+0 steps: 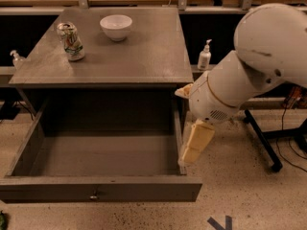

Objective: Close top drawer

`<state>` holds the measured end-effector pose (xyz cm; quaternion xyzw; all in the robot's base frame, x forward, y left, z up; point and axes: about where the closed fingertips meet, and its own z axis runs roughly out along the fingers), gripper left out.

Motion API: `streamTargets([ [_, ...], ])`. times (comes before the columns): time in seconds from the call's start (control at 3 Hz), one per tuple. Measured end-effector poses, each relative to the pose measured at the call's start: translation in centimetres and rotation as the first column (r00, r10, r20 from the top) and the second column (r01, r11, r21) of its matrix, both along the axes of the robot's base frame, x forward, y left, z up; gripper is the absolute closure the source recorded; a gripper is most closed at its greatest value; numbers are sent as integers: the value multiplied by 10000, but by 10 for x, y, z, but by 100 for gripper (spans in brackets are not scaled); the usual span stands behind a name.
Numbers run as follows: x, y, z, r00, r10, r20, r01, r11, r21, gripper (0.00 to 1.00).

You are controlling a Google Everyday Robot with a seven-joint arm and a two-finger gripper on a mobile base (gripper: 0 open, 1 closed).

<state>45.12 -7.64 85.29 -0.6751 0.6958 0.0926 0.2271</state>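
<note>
The cream-coloured gripper [188,156] hangs pointing down from the wrist of the large white arm [259,56], which reaches in from the right edge of the view. It sits just beside the right wall of the top drawer [144,189], close to the front right corner; whether it touches that wall cannot be told, and the gripper is open

The top drawer stands wide open, projecting far out of the grey cabinet toward the camera. Its dark-grey inside shows nothing in it, and its plain flat front runs along the bottom of the view with a small metal knob [94,194] at centre

Above the drawer lies the grey tabletop [144,56]. A drink can [71,41] stands upright near its left side, and a white bowl [116,27] sits behind it toward the back middle, the two well apart

Right of the cabinet a white pump bottle [205,56] stands on a low ledge, just behind the arm's wrist. A second small bottle [17,59] stands at the left edge

On the speckled floor to the right are the black legs of a stand [268,143], and a blue tape mark [220,222] lies near the bottom edge
</note>
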Motion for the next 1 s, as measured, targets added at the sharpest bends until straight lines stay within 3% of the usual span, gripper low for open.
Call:
streamTargets([
  [0.33, 1, -7, 8, 9998, -176, 78, 176, 9998, -49, 0],
  [0.67, -5, 7, -35, 9965, -87, -833, 12, 9960, -894, 0],
  [1.0, -26, 14, -102, 9802, -409, -1937, 17, 9801, -1983, 0],
])
